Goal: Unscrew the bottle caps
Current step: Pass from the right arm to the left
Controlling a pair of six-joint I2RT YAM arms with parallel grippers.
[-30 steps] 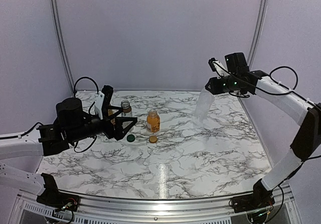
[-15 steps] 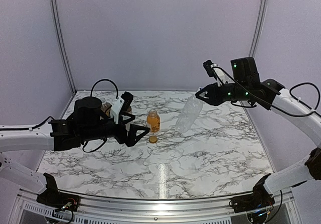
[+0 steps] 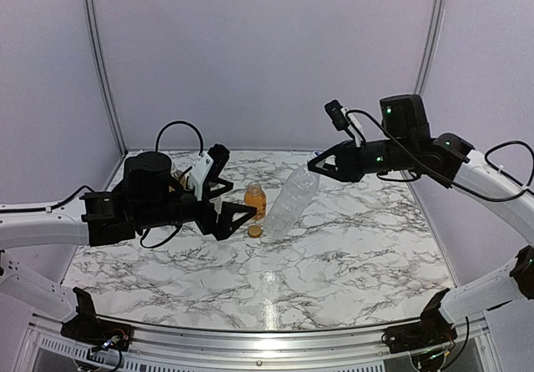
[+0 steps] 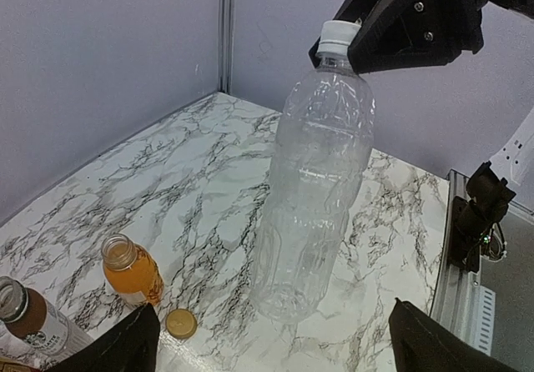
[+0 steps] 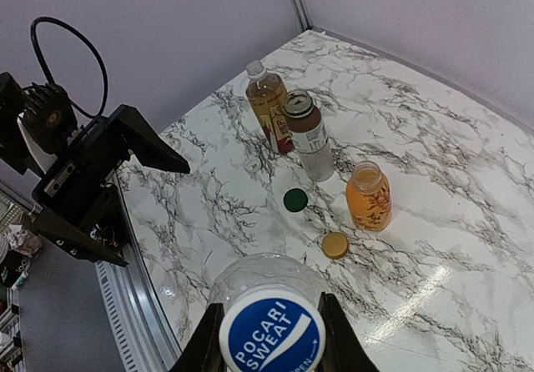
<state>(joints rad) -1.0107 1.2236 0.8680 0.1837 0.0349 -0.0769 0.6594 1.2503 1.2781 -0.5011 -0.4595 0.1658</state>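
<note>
My right gripper [image 5: 271, 343] is shut on the white-and-blue cap [image 5: 271, 337] of the tall clear bottle [image 3: 288, 203], which hangs tilted over mid-table with its base near the marble. My left gripper [image 3: 229, 202] stands open just left of the bottle's lower half, with nothing between its fingers; the bottle [image 4: 317, 180] fills the left wrist view. The orange juice bottle [image 5: 369, 195] stands open, its gold cap [image 5: 335, 244] lying beside it. A dark green cap [image 5: 295, 199] lies near the open short bottle [image 5: 307, 134]. The amber tea bottle [image 5: 269, 101] still wears a white cap [image 5: 256, 67].
The marble table [image 3: 350, 255] ends at a metal rail [image 3: 267, 339] along the near edge, with purple walls behind and at both sides. The small bottles cluster at the back left, partly behind my left arm [image 3: 125, 209] in the top view.
My right gripper has carried the tall clear bottle leftward from the back right to mid-table. My left arm has swung right and forward toward it, jaws still open.
</note>
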